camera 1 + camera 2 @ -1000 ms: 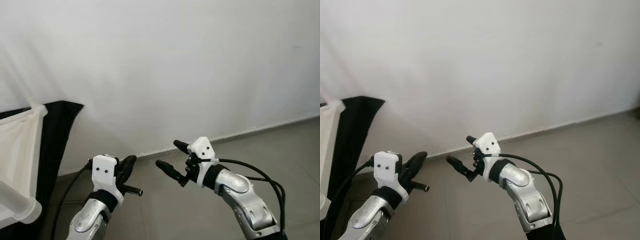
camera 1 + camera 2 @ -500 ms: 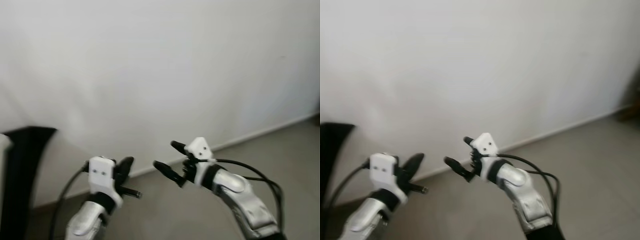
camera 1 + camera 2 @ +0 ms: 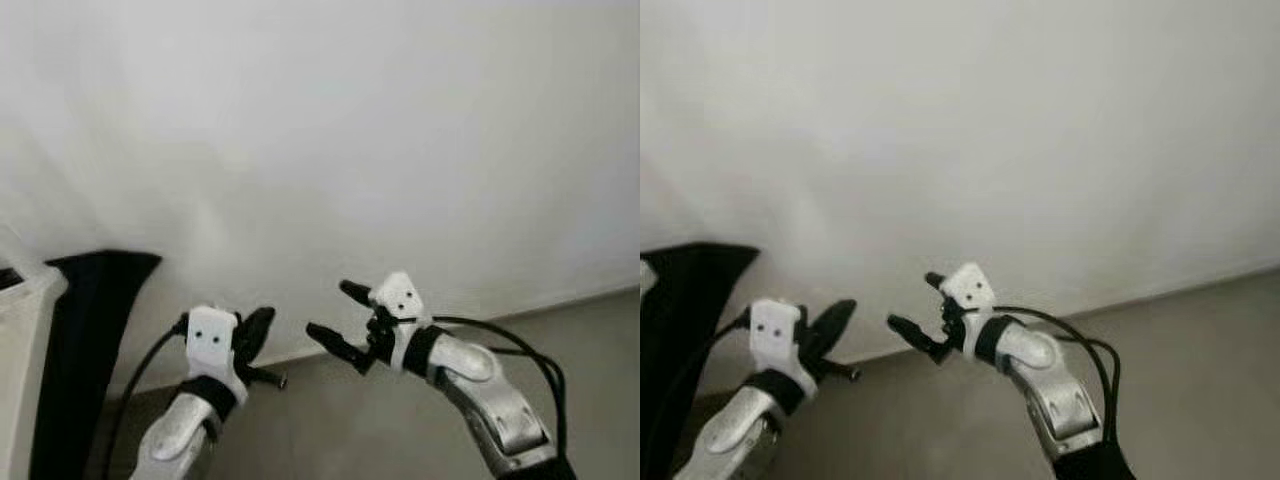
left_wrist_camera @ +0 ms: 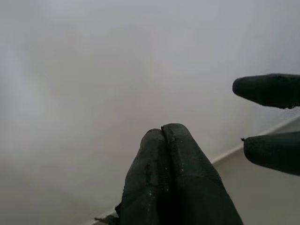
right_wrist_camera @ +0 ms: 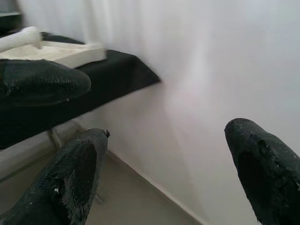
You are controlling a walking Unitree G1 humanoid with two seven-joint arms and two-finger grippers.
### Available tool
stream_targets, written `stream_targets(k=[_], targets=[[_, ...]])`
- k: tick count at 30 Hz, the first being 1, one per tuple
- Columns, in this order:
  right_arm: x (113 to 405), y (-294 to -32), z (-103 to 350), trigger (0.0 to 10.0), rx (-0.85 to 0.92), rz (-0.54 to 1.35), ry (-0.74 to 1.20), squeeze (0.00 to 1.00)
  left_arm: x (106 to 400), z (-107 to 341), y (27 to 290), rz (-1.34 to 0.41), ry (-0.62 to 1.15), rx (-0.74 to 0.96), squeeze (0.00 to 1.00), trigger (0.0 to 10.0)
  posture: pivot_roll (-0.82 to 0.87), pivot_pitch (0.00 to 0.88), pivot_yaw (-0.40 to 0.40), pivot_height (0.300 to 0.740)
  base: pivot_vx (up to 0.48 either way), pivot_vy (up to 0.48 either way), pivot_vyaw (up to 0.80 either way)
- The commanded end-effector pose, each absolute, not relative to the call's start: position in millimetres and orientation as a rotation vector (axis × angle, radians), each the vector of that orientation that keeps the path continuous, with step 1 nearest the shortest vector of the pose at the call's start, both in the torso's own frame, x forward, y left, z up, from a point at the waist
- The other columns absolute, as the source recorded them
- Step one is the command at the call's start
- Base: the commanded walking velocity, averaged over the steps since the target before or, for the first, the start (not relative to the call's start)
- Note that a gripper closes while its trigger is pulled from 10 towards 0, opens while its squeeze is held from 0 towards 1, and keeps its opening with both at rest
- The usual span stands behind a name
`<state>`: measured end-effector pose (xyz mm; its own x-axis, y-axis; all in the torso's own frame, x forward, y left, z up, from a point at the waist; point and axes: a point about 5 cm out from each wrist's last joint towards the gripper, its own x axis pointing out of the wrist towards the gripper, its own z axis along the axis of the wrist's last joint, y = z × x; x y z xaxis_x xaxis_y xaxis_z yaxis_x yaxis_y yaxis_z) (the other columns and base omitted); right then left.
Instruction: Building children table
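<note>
While both arms are raised toward the white wall (image 3: 330,120), nothing is in hand, so treat this as a search-and-approach step. Your left gripper (image 3: 258,335) has its jaws pressed together with nothing between them; the left wrist view shows the two black fingertips (image 4: 164,140) touching. Your right gripper (image 3: 330,312) has its jaws spread wide and empty, both fingers pointing toward the wall and toward the left gripper, near it but apart.

The table parts sit off to your far left: a white panel (image 5: 56,52) with a white round leg (image 5: 21,37) lying on it, on top of a black-draped bench (image 5: 117,75) that stands against the wall. The head view catches just the white corner (image 3: 25,300) at the left edge, beside the black cloth (image 3: 85,350). I can't tell whether the leg is attached or loose.

To do this step well, I judge you should turn the body left until the bench's near edge is centred in the head view before reaching. Open the left jaws before you close in. Keep the grey floor (image 3: 400,420) and wall base in sight so you don't clip the wall with the raised arms. Approach slowly; the head view is soft, likely from motion. Watch the black cable (image 3: 510,345) on the right arm.
</note>
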<state>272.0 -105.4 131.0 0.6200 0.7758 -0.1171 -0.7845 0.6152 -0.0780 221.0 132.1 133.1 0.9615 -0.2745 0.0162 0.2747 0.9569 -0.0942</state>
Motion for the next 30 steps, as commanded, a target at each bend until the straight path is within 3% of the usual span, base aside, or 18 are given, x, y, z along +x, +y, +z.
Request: stream_targets(k=[1, 30], targets=[[268.7, -96.9, 130.1, 10.0, -0.114, 0.943, 0.07, 0.0, 218.4, 128.7, 139.1, -0.253, 0.023, -0.068, 0.0, 10.0, -0.12, 0.035, 0.067, 0.74, 0.0, -0.465, 0.8], [269.6, -97.0, 131.3, 10.0, -0.121, 0.959, 0.072, 0.0, 219.8, 130.5, 137.5, -0.277, 0.021, -0.109, 0.0, 10.0, -0.11, 0.045, 0.068, 0.74, 0.0, -0.016, 0.8]])
